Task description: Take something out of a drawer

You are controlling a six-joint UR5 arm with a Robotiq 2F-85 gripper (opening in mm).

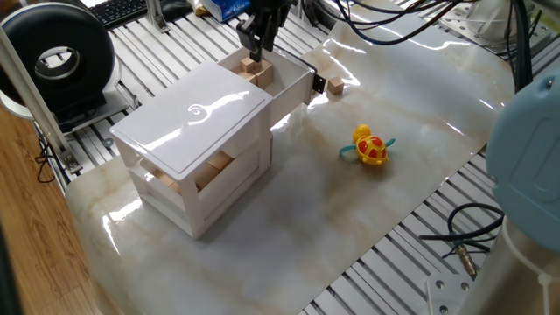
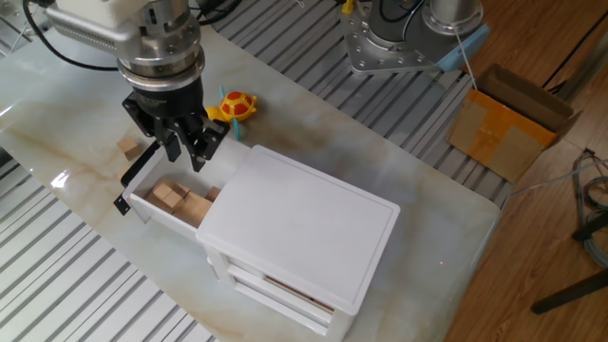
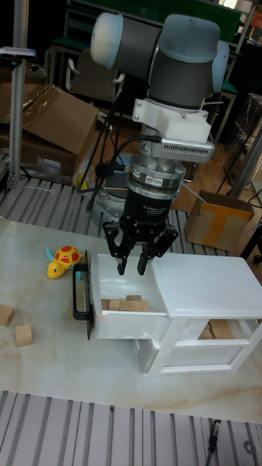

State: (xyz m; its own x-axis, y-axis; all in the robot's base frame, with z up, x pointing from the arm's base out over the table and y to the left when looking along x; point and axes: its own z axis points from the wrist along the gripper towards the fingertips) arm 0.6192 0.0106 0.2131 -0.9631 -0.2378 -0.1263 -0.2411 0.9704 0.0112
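We see the drawer (image 2: 163,195) pulled out from the top of the white two-tier box (image 2: 304,237), which stands on the marble-patterned desk (image 1: 350,227). The drawer's front carries a black handle (image 3: 78,293), and its open part shows several small wooden blocks (image 2: 171,197) lying inside. More wooden blocks show through the open sides of the box.

The end effector (image 3: 132,263) hangs directly above the open part of the drawer, pointing straight down, its fingers (image 2: 172,142) close to the blocks but above them. The fingers stand a narrow gap apart and we see nothing between them. In the tall fixed view the fingertips sit just above the drawer's rim; whether they touch any block we cannot tell.

On the desk beyond the drawer's front lies a yellow and red toy turtle (image 1: 370,146), well apart from the box. One loose wooden block (image 1: 336,84) rests just beside the drawer's handle, and in the tall fixed view two such blocks (image 3: 23,335) lie on the desk to the side of the drawer.
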